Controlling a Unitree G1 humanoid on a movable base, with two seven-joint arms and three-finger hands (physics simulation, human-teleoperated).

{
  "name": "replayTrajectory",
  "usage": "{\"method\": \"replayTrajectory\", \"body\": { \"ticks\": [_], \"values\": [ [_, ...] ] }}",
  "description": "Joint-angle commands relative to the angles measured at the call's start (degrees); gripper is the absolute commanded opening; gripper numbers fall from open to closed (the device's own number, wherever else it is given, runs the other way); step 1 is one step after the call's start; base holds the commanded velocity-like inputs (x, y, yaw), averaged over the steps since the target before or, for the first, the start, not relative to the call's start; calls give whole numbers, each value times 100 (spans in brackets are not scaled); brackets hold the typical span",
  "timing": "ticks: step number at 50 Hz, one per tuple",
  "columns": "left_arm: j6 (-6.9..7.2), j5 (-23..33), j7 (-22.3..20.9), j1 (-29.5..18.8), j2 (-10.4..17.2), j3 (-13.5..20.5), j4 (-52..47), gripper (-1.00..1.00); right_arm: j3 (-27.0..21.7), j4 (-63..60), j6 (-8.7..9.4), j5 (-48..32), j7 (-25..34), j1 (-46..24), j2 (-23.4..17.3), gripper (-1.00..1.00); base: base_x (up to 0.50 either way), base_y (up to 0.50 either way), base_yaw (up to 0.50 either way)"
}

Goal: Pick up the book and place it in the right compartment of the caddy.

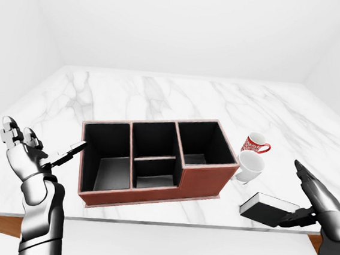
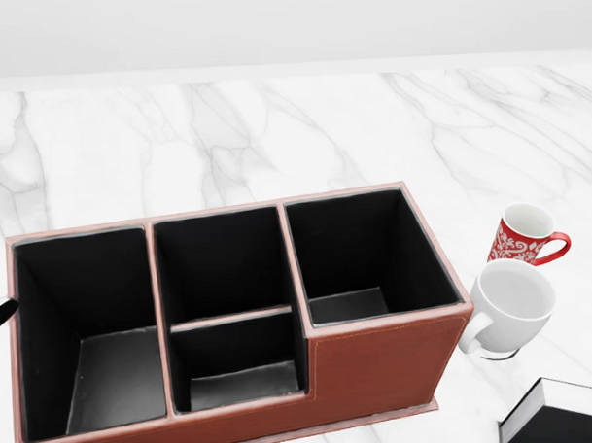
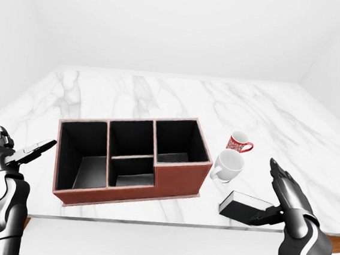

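The black hardcover book with white page edges (image 3: 245, 206) stands upright on its edge on the white marble table (image 1: 161, 96), right of the red-brown leather caddy (image 1: 154, 162) and below the white mug (image 1: 250, 166), just beside the right hand's (image 3: 287, 196) open, spread fingers; the left hand (image 1: 29, 149) hangs open.

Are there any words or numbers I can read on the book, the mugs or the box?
None can be read.
The book shows only a plain black cover.
The red mug has white swirls, not letters.
The white mug and the caddy are plain.
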Motion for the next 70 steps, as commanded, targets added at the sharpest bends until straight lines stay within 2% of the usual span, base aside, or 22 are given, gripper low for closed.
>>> {"method": "replayTrajectory", "body": {
  "ticks": [1, 15, 43, 53, 54, 55, 56, 70],
  "values": [
    [0, -2, 8, 0, 9, 6, -11, 100, 340, 312, 0, 46, -182, -205, -85, 100, 0, 0, 0],
    [0, -3, 5, 2, 3, 6, -2, 100, 731, 952, 0, 30, -519, -272, -110, 100, 0, 0, 0],
    [0, -28, 5, -2, 14, 19, 1, 100, 942, 1273, 0, -79, -564, -147, -33, 100, 0, 0, 0],
    [0, -34, 4, -12, 20, 23, 13, 100, 1057, 1760, 0, 4, -763, -219, -114, 100, 0, 0, 0],
    [0, -37, 4, -8, 20, 22, 1, 100, 1060, 1754, 0, 18, -756, -227, -117, 41, 0, 0, 0],
    [0, -37, 7, -8, 21, 22, -4, 100, 1065, 1804, 0, 31, -783, -252, -128, -9, 0, 0, 0],
    [0, -42, 9, -7, 22, 25, -16, 100, 1066, 1752, 0, 46, -760, -231, -126, -100, 0, 0, 0],
    [0, -20, 15, -12, 9, 13, -10, 100, 983, 1639, 0, 84, -700, -178, -107, -100, 0, 0, 0]
  ]
}}
